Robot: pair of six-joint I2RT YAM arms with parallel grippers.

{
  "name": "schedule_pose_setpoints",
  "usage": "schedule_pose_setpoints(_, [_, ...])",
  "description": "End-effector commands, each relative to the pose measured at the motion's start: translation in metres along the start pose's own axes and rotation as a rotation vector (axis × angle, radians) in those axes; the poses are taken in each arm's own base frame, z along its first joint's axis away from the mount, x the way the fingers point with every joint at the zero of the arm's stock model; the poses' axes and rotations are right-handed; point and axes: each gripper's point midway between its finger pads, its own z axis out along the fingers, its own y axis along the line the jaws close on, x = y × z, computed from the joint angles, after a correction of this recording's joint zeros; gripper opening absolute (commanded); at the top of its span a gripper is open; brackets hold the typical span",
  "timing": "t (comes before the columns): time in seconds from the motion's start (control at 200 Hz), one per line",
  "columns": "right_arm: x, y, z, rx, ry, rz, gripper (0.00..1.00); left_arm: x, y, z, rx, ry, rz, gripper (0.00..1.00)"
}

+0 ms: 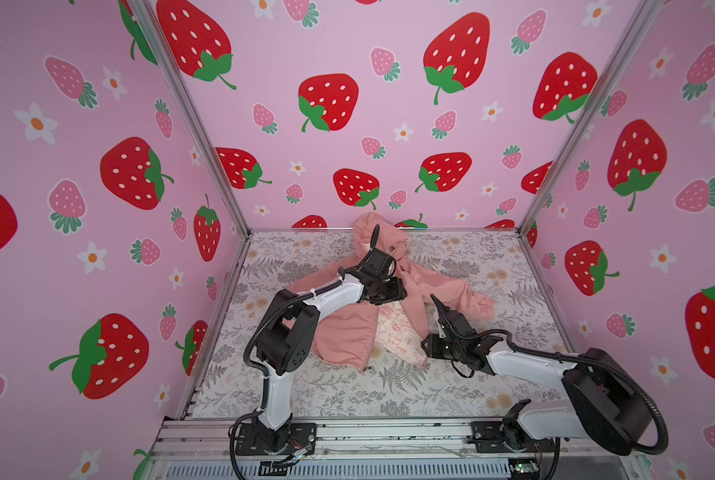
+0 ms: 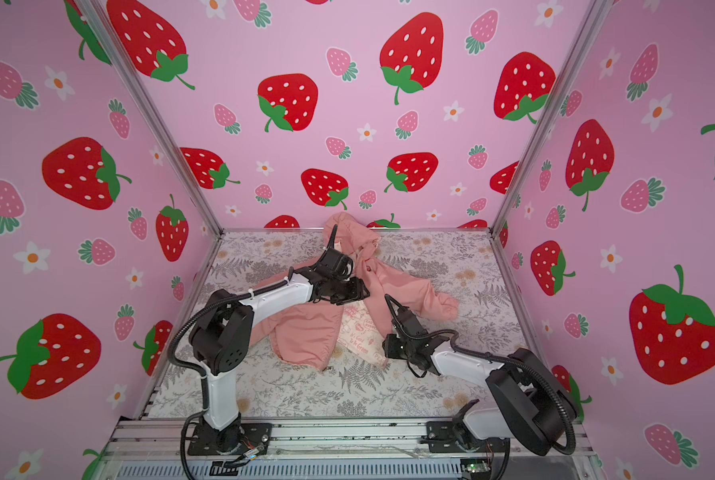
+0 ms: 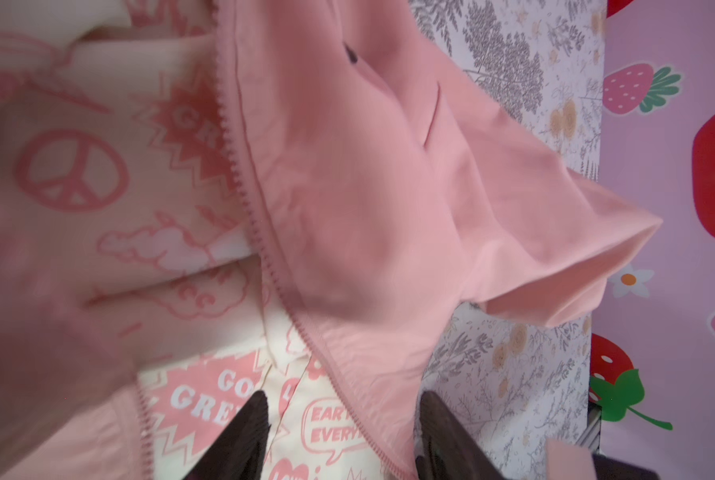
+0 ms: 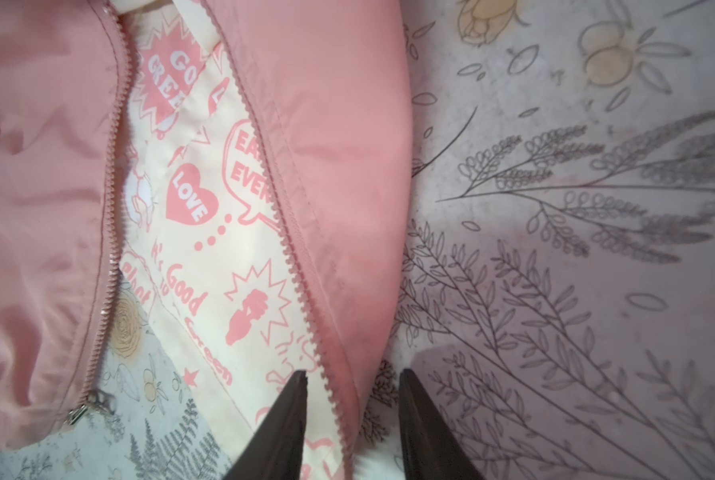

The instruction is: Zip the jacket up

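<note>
- Nearest: bare strip of grey floral-printed table (image 1: pixel 347 399) ahead of the arm bases, free room in front of the hem.
- Mid-table, reaching toward the back: small salmon-pink hooded fabric jacket (image 1: pixel 347 336), lying front up and unzipped, cream printed lining (image 4: pixel 206 266) exposed between the two separate tooth rows.
- At the hem of the panel on the left of both top views: small metal zipper slider (image 4: pixel 82 412), not joined to the opposite row. Judged stage: early, with bottom ends yet to be mated and the whole pull left.
- Right pincer (image 4: pixel 352 374): jaws apart, straddling the toothed edge of the opposite panel near its hem, not seen clamped.
- Farther along that same edge, toward the collar: left pincer (image 3: pixel 343 395), jaws apart, no grip evident.
- Beside that panel: sleeve with gathered cuff (image 1: pixel 478 305), open table beyond it.
- Farthest: hood (image 1: pixel 372 232) bunched at the table's back edge by the strawberry-patterned wall (image 1: pixel 389 124), little room for pulling that way.
</note>
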Motion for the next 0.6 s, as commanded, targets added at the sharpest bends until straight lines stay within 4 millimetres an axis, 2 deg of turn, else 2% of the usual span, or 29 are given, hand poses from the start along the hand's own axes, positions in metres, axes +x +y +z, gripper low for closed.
schedule_pose_setpoints(0.0, [0.005,-0.004,-0.001,0.009,-0.008,0.022,0.34,-0.02,0.006,0.008,-0.066,-0.026,0.013,0.59])
schedule_pose_setpoints(0.21, [0.0,-0.002,-0.004,0.007,-0.022,0.018,0.19,-0.038,0.028,0.027,-0.153,-0.017,0.016,0.57])
schedule_pose_setpoints(0.35, [-0.003,-0.001,-0.005,0.005,-0.031,0.015,0.15,-0.044,0.036,0.024,-0.182,-0.019,0.022,0.56])
schedule_pose_setpoints(0.485, [-0.004,0.003,-0.005,-0.013,-0.032,0.019,0.07,-0.051,0.044,0.022,-0.174,-0.042,0.011,0.58])
schedule_pose_setpoints(0.595, [-0.005,0.008,-0.004,-0.037,-0.027,0.021,0.05,-0.055,0.039,0.026,-0.109,-0.051,0.013,0.58])
